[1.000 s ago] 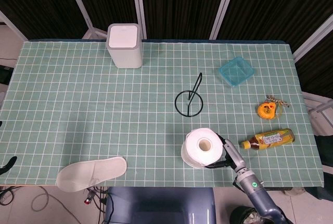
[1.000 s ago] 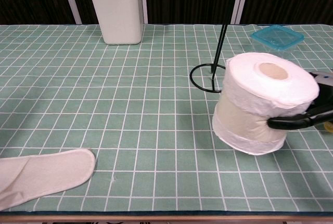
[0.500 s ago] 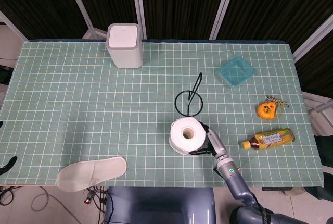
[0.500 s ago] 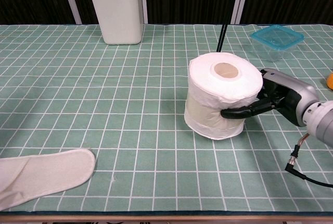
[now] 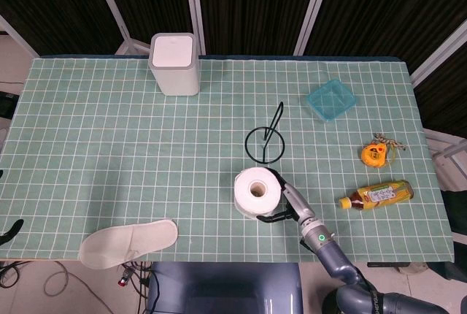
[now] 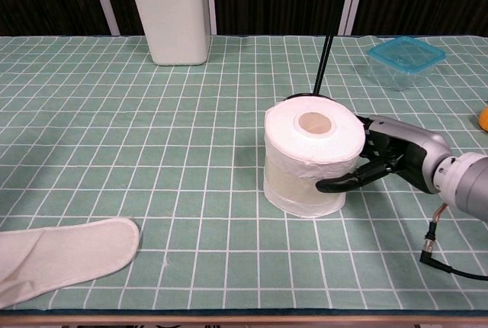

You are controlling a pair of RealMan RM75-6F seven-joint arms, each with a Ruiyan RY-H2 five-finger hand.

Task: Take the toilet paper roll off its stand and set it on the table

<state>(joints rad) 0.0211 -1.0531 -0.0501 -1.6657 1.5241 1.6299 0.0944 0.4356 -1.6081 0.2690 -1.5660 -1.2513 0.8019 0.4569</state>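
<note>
Your table [image 5: 109,146], covered in a green cloth with a white grid, carries everything here. At its 11 o'clock stands a white square lidded bin [image 5: 175,63]. At 7 o'clock lies a white fabric slipper [image 5: 128,242]. The white toilet paper roll [image 5: 256,191] stands upright on the table near 6 o'clock, clear of its black wire stand [image 5: 265,142], which sits just beyond it toward 12 o'clock. Your right robot hand [image 6: 379,165] grips the roll's side, fingers [image 6: 337,184] wrapped around it. Your left robot hand's fingertips show at the head view's left edge. At 4 o'clock lies a yellow-labelled drink bottle [image 5: 376,195].
</note>
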